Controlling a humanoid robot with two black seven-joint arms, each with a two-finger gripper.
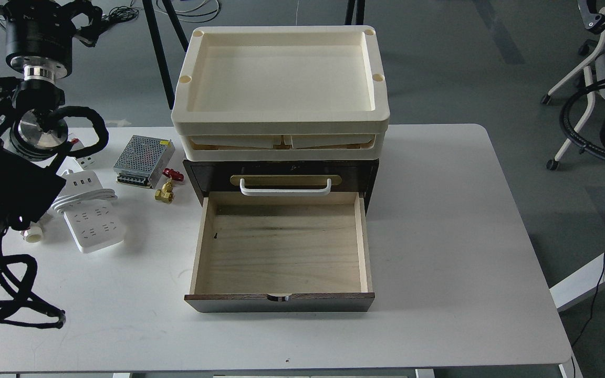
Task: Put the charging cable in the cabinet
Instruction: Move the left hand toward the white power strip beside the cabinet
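Nearest the front edge of the white table (439, 294), the lower drawer (281, 252) of the cabinet (281, 178) stands pulled fully out, its pale wood floor bare apart from a small dark mark near the left wall. So the opening step looks done, and the receiving space is ready.

Left of the drawer, well apart from it and toward the table's left edge, the charging cable (92, 215) lies flat: a white power strip with its thick white cord folded across the upper half. It is not yet lifted, so the grasp, the carry and the drop into the drawer all seem left to do. The left arm (3, 194) overlaps the table's left edge beside the strip, but its gripper is not distinguishable among the dark links, so I cannot tell whether it is open or closed. The right gripper is out of view.

Farther back, a brass valve with a red handle (167, 188) and a perforated metal power supply (142, 160) sit by the cabinet's left side. The upper drawer with its white bar handle (285, 187) is shut; the cream tray (281, 73) on top is bare.

A yellow label shows on the power supply, too small to read; no other writing is legible.
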